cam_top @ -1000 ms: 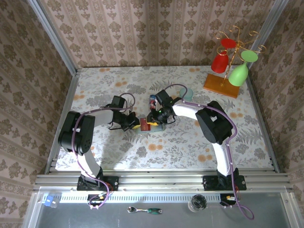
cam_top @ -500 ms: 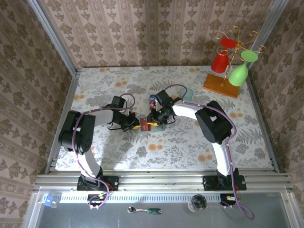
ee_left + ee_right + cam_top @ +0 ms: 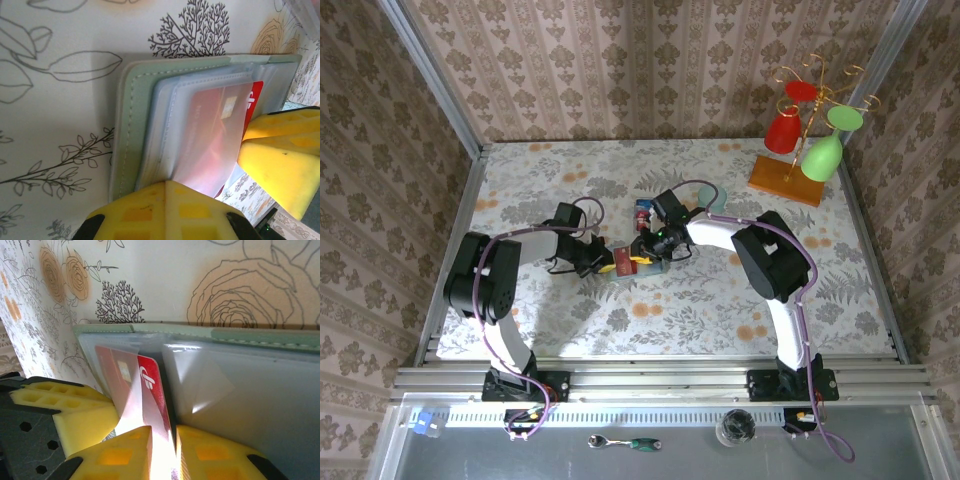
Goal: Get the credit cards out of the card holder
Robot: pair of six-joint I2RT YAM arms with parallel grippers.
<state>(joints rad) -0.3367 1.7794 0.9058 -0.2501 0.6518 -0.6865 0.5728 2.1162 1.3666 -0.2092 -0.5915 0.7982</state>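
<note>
The grey-green card holder (image 3: pixel 628 266) lies open on the flowered table, its clear sleeves showing in the left wrist view (image 3: pixel 131 100) and the right wrist view (image 3: pixel 260 337). A red credit card (image 3: pixel 150 385) sticks partway out of one sleeve (image 3: pixel 252 97). My left gripper (image 3: pixel 166 182) is shut on the edge of the sleeves at the holder's left side (image 3: pixel 604 262). My right gripper (image 3: pixel 164 432) reaches in from the opposite side (image 3: pixel 646 254). Its jaws stand narrowly open around the red card's free edge, with a lit gap left between them.
A small flat blue-and-red piece (image 3: pixel 642 212) lies just behind the holder. A pale teal cup (image 3: pixel 715 195) stands behind the right arm. A wooden rack with red and green glasses (image 3: pixel 810 135) stands at the back right.
The right gripper's jaws have drawn closer together around the red card. Both arms and the holder stay nearly in place.
</note>
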